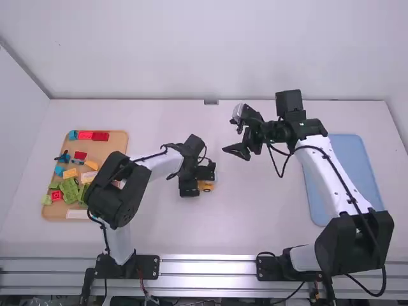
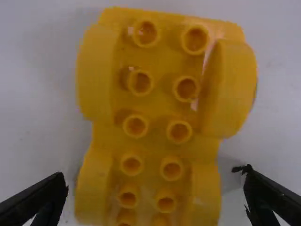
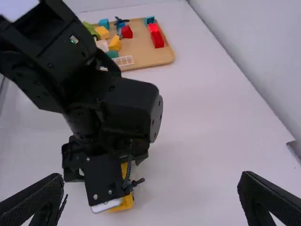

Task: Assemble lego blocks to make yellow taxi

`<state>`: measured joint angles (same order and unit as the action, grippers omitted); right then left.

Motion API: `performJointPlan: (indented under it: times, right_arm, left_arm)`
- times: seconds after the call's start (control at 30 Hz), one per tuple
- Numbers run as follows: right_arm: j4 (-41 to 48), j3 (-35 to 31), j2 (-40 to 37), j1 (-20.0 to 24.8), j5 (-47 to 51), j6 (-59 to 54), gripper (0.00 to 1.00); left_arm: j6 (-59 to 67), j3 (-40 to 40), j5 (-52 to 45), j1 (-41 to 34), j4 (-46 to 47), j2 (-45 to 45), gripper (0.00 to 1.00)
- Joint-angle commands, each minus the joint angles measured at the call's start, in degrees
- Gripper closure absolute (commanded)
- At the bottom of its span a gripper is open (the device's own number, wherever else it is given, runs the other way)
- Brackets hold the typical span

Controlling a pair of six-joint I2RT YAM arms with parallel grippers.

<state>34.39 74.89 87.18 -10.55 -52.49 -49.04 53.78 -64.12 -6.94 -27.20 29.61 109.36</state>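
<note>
On the counter (image 1: 255, 217), a yellow base (image 2: 155, 110) lies between the spread fingers (image 2: 42, 200) of my left gripper (image 2: 155, 173); my right gripper (image 3: 151, 175) hangs wide, empty. Bare studs (image 2: 186, 88): I judge most building remains.

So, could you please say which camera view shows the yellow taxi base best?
The left wrist view: the yellow base sits close up, its rows of studs plain. In the high and right wrist views, yellow parts show beside the left gripper, which hides the rest.

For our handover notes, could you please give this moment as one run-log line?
Black left gripper: open, at yellow plastic wheeled base; black right gripper: open, empty, over white table
</note>
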Motion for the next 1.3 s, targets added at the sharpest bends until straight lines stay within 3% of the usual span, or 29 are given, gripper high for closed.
performJointPlan:
  times: [0.0,0.17,0.33,0.53,0.8,0.93,1.13,1.27]
  right_arm:
    - [-1.3,1.0,-0.3,-1.2,-2.0,1.9,0.01]
    - [-6.0,0.6,0.2,-6.0,-2.3,2.5,0.01]
    - [-13.7,0.3,3.1,-12.0,-3.1,6.3,0.01]
    - [-22.8,0.3,6.5,-15.8,-3.3,12.3,0.01]
    - [-26.4,0.3,8.1,-20.6,-2.6,12.8,0.01]
    - [-26.7,0.3,8.1,-21.4,-1.0,12.5,0.02]
    - [-26.5,0.3,8.1,-20.5,-1.1,12.9,0.01]
    - [-26.4,0.3,8.1,-19.1,-1.3,12.9,0.01]
  left_arm:
    - [-5.2,-3.8,0.3,1.9,2.0,-4.3,0.01]
    - [-12.0,-5.8,0.3,8.1,5.1,-10.7,0.01]
    - [-27.8,-5.7,0.5,19.0,5.8,-18.2,0.01]
    - [-41.8,-5.7,0.4,30.7,9.2,-24.5,0.01]
    - [-57.7,-5.7,0.6,42.9,13.0,-30.9,0.01]
    - [-64.7,-5.7,2.5,49.5,13.7,-33.0,0.01]
    - [-80.8,-5.7,15.6,57.2,16.8,-33.1,0.01]
    - [-81.0,-5.7,12.7,62.8,16.8,-31.6,0.01]
